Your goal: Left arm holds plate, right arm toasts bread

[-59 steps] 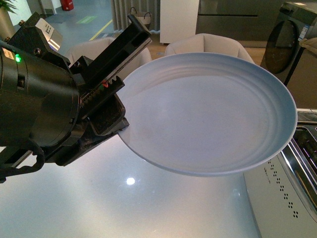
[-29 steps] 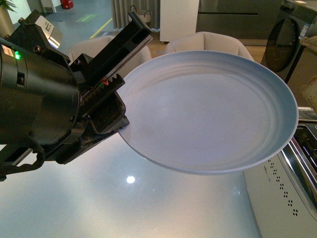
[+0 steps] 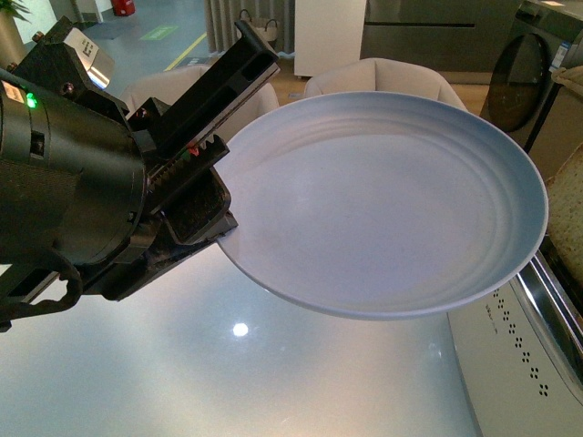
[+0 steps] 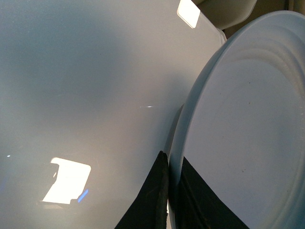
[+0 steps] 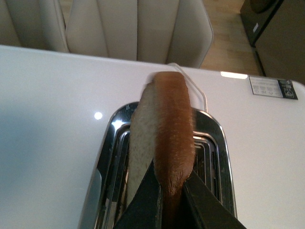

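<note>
Aloft, plate rim pinched, bread over toaster

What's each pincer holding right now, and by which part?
Left pincer clamps the plate by its rim. Right pincer pinches the bread slice across its faces, at one end, over the toaster.

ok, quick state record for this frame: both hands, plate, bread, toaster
left hand: shut on the rim of the plate
plate: empty, tilted, held clear of the table
right hand: shut on the bread
bread: on edge, rounded end away from the hand, over the toaster slots; cannot tell if it has entered one
toaster: chrome top, on the white table, beyond the plate's right edge in the front view
</note>
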Robot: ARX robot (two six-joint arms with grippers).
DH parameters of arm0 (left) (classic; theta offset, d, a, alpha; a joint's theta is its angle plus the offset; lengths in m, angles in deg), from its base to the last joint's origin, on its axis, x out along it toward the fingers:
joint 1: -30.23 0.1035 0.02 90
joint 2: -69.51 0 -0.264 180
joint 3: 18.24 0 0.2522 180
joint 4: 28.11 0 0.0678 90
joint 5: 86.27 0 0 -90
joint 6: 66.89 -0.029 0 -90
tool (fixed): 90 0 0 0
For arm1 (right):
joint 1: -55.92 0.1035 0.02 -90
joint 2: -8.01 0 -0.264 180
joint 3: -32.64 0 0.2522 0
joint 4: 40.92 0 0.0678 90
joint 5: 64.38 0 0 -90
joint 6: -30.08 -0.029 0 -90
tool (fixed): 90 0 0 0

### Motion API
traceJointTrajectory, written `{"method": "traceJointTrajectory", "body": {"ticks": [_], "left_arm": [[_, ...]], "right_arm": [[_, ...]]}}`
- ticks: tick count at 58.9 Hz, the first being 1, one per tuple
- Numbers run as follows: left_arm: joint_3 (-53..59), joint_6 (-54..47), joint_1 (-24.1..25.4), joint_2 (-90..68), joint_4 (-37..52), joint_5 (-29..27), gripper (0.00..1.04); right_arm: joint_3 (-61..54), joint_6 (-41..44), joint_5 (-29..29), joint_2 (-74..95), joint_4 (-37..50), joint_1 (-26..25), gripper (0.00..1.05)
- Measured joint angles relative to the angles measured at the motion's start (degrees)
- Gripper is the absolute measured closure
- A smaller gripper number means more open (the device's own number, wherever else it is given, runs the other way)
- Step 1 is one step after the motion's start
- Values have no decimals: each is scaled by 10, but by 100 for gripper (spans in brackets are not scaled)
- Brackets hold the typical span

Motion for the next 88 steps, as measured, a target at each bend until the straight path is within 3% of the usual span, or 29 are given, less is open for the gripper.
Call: {"method": "traceJointTrajectory", "body": {"ticks": [26, 57, 88], "left_arm": [[0, 0, 0, 0, 0, 0, 101], [0, 0, 0, 0, 0, 0, 101], [0, 0, 0, 0, 0, 0, 101]], "right_arm": [[-28, 3, 36, -26, -13, 21, 101], [-48, 11, 39, -75, -61, 27, 101], [-85, -12, 28, 22, 34, 28, 98]]}}
